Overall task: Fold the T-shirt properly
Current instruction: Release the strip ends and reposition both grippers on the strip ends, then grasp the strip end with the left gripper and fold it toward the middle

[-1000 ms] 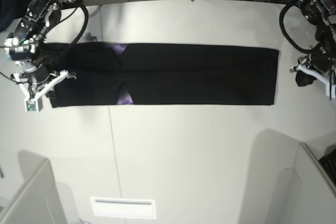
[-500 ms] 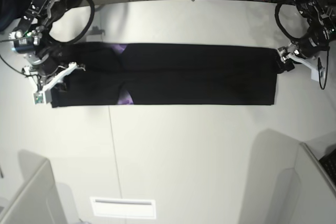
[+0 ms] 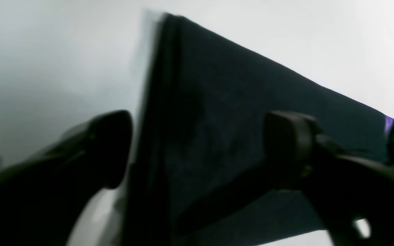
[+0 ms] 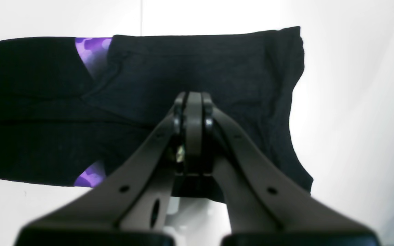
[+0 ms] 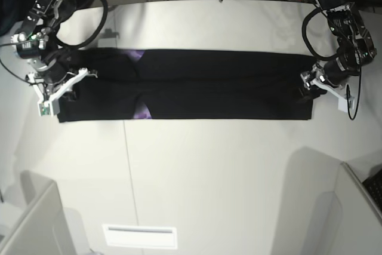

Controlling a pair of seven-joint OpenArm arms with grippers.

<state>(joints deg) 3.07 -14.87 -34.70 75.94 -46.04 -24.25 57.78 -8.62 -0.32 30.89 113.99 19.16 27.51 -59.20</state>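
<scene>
Since the earlier frame, the spread left gripper (image 3: 197,150) has reached the folded black cloth T-shirt's (image 5: 197,85) right end; wrist view shows the right gripper (image 4: 193,112) pressed together.

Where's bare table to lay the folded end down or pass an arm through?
The widest bare table lies in front of the T-shirt, down to the near edge. A narrower strip runs behind it, toward the cables. It is crowded at both short ends: right gripper at one, left gripper at the other.
</scene>
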